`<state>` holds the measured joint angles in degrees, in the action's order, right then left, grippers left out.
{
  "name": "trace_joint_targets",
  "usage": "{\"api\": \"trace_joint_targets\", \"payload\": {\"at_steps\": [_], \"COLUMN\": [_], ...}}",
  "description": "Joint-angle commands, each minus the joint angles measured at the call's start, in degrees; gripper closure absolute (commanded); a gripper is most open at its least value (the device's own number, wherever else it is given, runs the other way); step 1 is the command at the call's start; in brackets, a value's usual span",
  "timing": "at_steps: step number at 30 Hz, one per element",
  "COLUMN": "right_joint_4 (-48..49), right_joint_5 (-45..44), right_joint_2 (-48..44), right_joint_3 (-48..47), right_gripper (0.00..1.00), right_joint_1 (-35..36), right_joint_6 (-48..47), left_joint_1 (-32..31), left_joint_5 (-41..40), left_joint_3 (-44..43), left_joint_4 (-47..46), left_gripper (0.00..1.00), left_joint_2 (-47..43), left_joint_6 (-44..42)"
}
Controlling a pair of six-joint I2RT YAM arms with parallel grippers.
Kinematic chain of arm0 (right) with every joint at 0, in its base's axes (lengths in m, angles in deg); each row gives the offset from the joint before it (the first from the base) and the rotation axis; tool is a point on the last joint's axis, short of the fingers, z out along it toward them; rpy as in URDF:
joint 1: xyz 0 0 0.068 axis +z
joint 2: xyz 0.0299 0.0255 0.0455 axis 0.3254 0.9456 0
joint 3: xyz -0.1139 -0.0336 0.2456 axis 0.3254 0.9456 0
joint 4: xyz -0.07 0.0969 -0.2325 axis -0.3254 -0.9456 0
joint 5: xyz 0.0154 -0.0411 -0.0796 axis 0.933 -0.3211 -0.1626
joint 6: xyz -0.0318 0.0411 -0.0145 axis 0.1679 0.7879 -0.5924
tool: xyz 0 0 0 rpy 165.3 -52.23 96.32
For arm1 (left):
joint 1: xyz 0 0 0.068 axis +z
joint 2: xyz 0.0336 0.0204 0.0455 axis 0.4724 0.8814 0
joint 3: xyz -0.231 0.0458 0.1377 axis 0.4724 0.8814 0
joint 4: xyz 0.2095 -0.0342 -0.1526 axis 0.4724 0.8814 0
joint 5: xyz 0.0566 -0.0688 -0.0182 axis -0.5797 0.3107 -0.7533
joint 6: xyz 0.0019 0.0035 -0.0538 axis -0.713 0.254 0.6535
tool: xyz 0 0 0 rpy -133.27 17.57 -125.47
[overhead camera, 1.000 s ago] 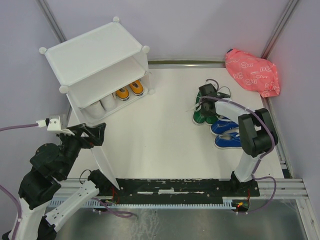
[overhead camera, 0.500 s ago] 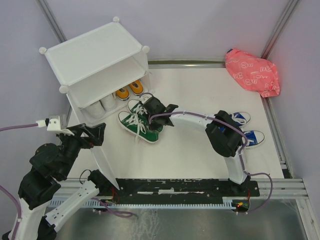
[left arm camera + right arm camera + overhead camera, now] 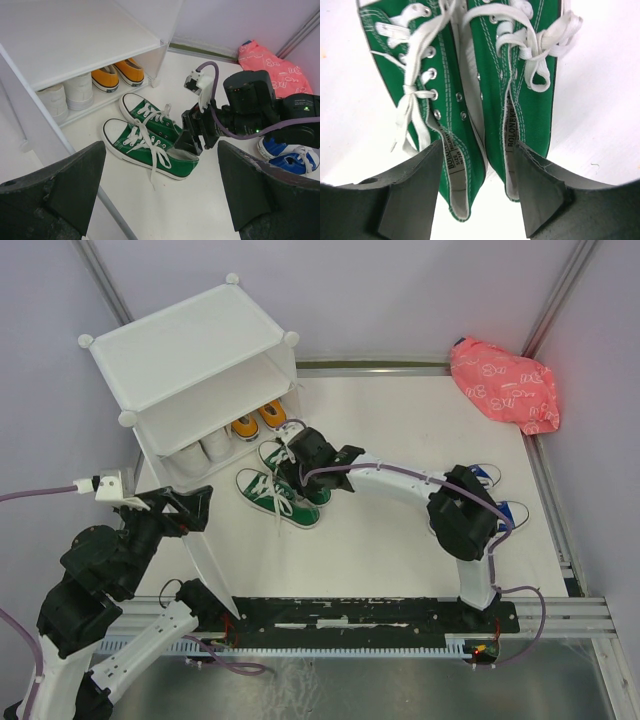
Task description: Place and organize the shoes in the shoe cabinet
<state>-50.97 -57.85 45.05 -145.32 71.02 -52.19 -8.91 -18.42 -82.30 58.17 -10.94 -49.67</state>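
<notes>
While the right gripper (image 3: 477, 165) opens just above the heels of the green shoes (image 3: 285, 487), fingers partly open, the pair rests on the desk just in front of the shoe cabinet (image 3: 190, 340) at the far-left corner. Orange shoes (image 3: 260, 420) and white shoes (image 3: 205, 448) are inside, bottom level. Blue shoes (image 3: 495, 502) are near the right edge. Left gripper (image 3: 160, 195) is spread wide, holding nothing, near the near-left corner.

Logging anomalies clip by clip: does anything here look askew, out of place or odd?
Mildly. The green pair sits slanted before the shoe cabinet, one lace trailing loose onto the table, the right gripper open just above both heels. A stray pink bag lies in the far right corner.
</notes>
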Motion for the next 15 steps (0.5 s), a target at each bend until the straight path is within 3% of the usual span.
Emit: {"api": "trace_joint_targets", "payload": {"at_steps": [1, 15], "right_joint_4": [1.59, 1.36], "right_joint_5": [1.76, 6.23], "right_joint_2": [-4.44, 2.07], "right_joint_3": [-0.73, -2.3], "right_gripper": [0.34, 0.34], "right_joint_1": [0.79, 0.79], "right_joint_6": [-4.92, -8.54], "left_joint_1": [0.1, 0.1], "left_joint_5": [1.25, 0.19], "left_joint_3": [0.51, 0.68], "left_joint_4": [4.92, 6.26], "left_gripper": [0.01, 0.01], "left_joint_2": [1.13, 0.52], "left_joint_6": [1.18, 1.88]}}
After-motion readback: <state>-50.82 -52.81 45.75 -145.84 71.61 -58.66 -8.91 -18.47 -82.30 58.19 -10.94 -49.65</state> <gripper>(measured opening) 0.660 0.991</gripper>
